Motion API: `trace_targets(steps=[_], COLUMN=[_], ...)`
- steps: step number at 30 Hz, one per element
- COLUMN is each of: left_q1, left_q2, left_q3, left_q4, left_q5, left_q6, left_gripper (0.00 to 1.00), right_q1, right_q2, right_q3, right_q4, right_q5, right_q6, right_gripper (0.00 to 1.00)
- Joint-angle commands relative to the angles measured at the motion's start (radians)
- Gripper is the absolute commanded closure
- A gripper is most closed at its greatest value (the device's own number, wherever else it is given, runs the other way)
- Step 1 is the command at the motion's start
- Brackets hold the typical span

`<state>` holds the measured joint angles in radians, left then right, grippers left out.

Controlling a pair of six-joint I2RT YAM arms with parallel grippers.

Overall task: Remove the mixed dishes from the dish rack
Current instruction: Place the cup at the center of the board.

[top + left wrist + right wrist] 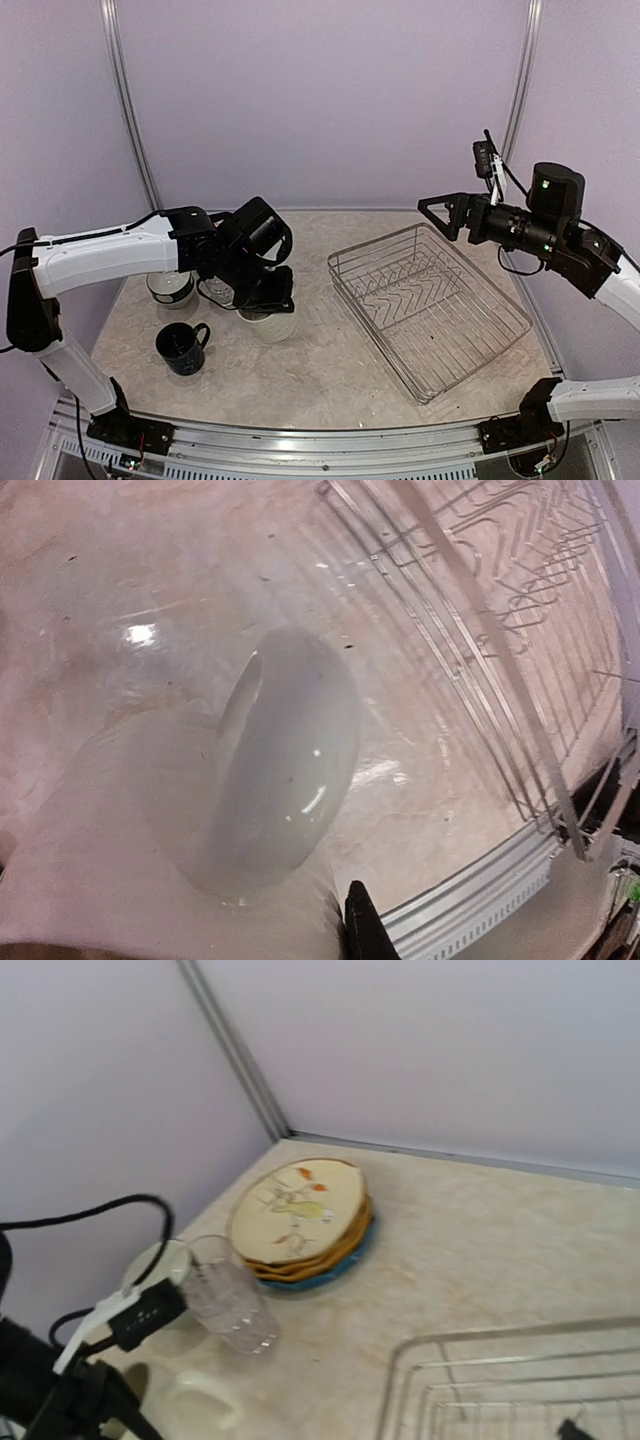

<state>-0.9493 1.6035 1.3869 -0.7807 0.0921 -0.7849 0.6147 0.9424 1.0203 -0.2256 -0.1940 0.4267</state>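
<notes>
The dish rack (430,300) is a silver wire basket at the right of the table with no dishes in it; its corner also shows in the right wrist view (520,1380). My left gripper (262,300) is shut on the rim of the large cream mug (272,325), which is held in the air over the table left of the rack. The mug's handle (290,760) fills the left wrist view, with one black fingertip (365,930) against its wall. My right gripper (432,220) hangs open and holds nothing above the rack's far corner.
A navy mug (183,348) stands near the front left, with a pale bowl (170,287) and a clear glass (230,1305) behind it. Stacked floral, orange and blue plates (300,1215) lie in the back left corner. Metal frame posts and walls ring the table.
</notes>
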Motion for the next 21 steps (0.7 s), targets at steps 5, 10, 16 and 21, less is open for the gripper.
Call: trace_targets(steps=[5, 10, 16, 21], left_q1=[0.001, 0.002, 0.011, 0.019], left_q2=[0.06, 0.122, 0.169, 0.161], left_q3=[-0.042, -0.049, -0.072, -0.14], left_q4=[-0.138, -0.11, -0.099, -0.043], left_q5=[-0.292, -0.287, -0.295, -0.266], left_q6=[-0.026, -0.022, -0.023, -0.036], left_gripper=[1.0, 0.96, 0.96, 0.96], right_q1=[-0.005, -0.005, -0.004, -0.004], right_q2=[-0.089, -0.117, -0.125, -0.143], right_q3=[0.035, 0.028, 0.017, -0.002], right_q4=[-0.118, -0.135, -0.15, -0.142], right_q5=[0.133, 0.157, 0.172, 0.186], right_q6=[-0.019, -0.01, -0.007, -0.009], right_gripper=[0.0, 0.0, 0.0, 0.0])
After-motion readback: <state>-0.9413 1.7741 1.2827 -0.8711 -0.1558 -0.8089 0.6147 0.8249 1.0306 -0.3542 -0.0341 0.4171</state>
